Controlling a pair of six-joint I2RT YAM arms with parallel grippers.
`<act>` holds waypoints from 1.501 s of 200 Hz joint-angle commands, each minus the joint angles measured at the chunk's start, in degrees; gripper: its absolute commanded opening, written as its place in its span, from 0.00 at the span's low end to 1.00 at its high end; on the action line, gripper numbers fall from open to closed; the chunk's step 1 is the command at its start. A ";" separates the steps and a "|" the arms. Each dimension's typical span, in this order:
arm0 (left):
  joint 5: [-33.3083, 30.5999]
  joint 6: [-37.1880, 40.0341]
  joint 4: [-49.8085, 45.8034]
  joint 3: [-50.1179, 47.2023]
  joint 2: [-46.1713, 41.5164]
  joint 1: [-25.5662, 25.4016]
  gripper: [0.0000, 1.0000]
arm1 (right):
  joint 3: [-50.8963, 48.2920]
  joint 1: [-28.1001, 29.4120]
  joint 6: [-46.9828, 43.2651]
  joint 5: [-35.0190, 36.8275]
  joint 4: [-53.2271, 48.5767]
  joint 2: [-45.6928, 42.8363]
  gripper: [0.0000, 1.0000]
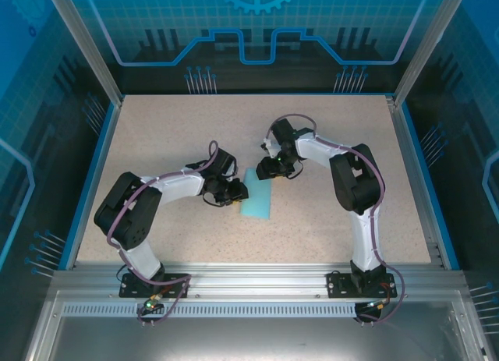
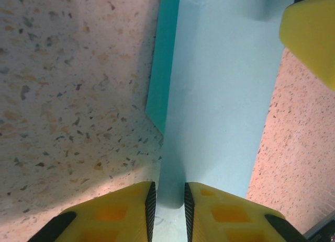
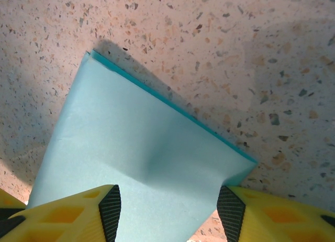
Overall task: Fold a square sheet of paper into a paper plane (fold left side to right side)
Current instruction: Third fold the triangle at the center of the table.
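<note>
1. Light-blue sheet of paper [image 1: 257, 199] lies flat near the middle of the speckled table [image 1: 156, 135], between the two grippers. From above it looks like a tall, narrow shape, not a square.
2. It is folded over on itself. From the right wrist, a thin darker blue edge peeks out along one side of the sheet of paper [image 3: 141, 142], under the top layer.
3. From the left wrist, the sheet of paper [image 2: 214, 106] shows the same kind of darker strip down its left side.
4. The left gripper [image 1: 232, 193] sits at the left edge of the sheet, down low by the table.
5. Up close, the left gripper [image 2: 167, 203] has its two yellow fingers [image 2: 120, 216] almost together. Just a thin gap is between them, and blue paper shows in that gap. I cannot tell if they pinch the paper or only sit on it.
6. The right gripper [image 1: 273, 172] is at the far edge of the sheet.
7. Up close, the right gripper [image 3: 170, 216] has its jaws spread wide apart. The paper lies in the big gap between the black pads [image 3: 111, 210], and they do not squeeze it.
8. One yellow finger of the right gripper pokes into the top right corner of the left wrist view, over the far end of the sheet.
</note>
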 commanded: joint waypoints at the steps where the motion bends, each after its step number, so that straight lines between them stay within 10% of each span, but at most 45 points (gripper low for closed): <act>1: -0.87 0.15 -1.63 -1.08 -1.88 -0.17 0.24 | 0.21 -0.47 -1.06 2.40 -1.19 3.57 0.57; 106: -0.67 -0.11 -1.49 -1.26 -1.89 -0.17 0.11 | -0.62 -0.46 -1.86 2.06 1.31 1.53 0.59; 180: 1.49 -5.29 -0.61 -0.91 -1.89 -0.51 0.05 | -19.05 0.33 -5.13 6.19 14.75 -22.57 0.82; 251: 3.79 -10.14 -1.11 0.47 -1.89 -0.81 0.01 | -48.73 20.09 -11.66 22.45 33.17 -48.49 0.82; 300: 5.15 -10.69 -2.46 1.62 -1.62 -0.89 0.00 | -52.98 34.09 -16.29 35.41 37.65 -46.71 0.80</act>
